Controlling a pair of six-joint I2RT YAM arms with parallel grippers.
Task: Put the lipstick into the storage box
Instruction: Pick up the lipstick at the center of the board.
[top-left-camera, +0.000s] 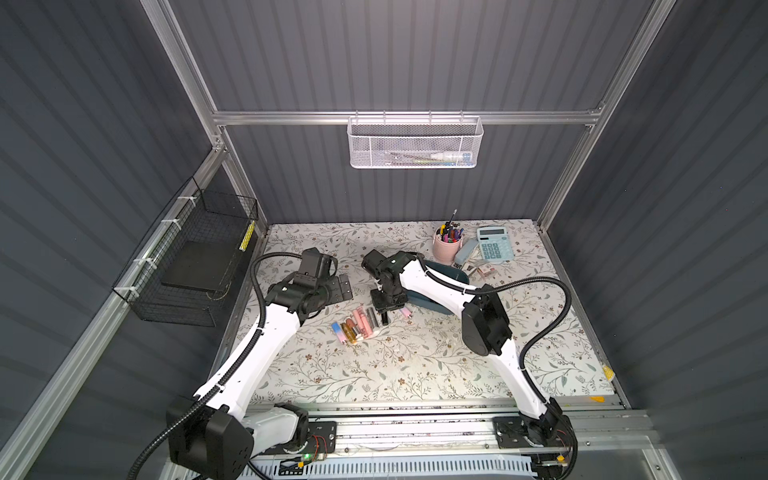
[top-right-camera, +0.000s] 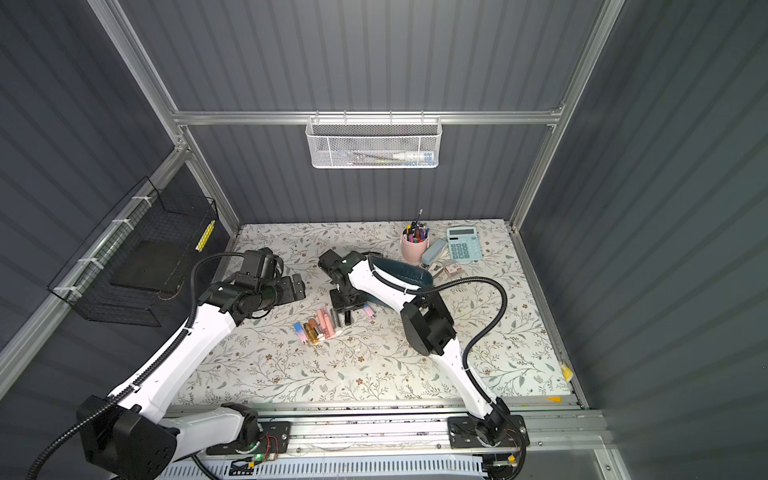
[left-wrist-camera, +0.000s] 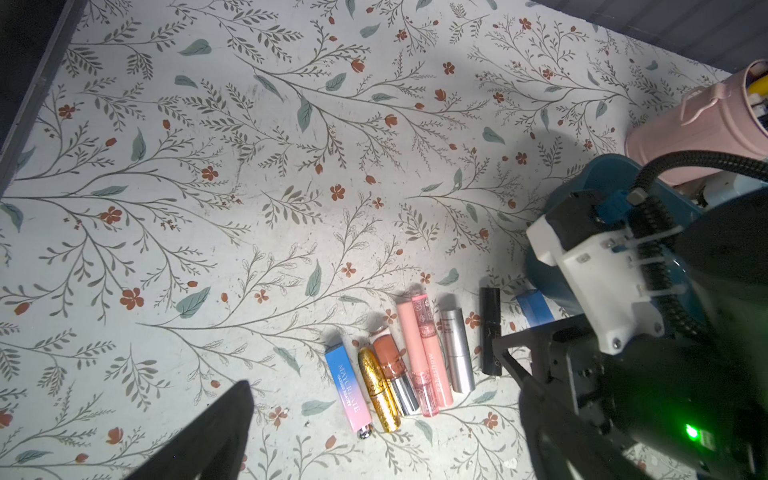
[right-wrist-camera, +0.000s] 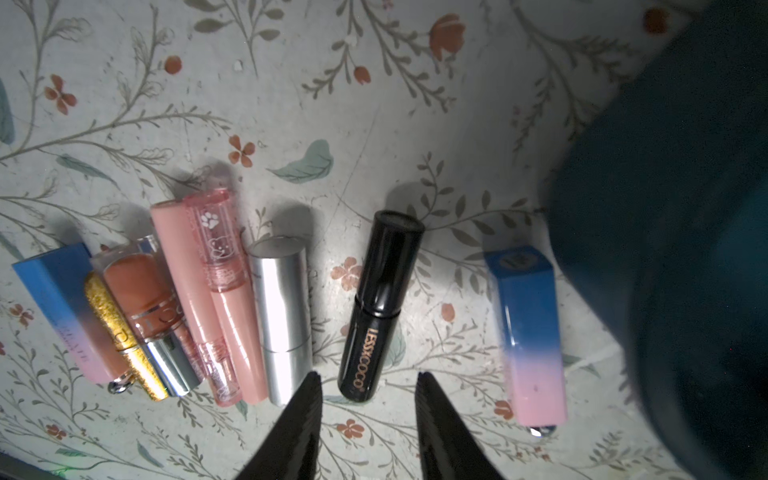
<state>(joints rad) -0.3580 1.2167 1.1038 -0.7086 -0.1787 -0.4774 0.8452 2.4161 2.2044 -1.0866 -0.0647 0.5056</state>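
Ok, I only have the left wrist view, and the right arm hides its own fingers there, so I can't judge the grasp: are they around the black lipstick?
Observer: Yes. In the right wrist view the right gripper is open, one fingertip on each side of the black lipstick's lettered end, with gaps on both sides.
Operator: Anything crowding the fingers?
Observer: The silver lipstick's end lies right beside one fingertip. The blue-pink lipstick past the other fingertip lies well apart.
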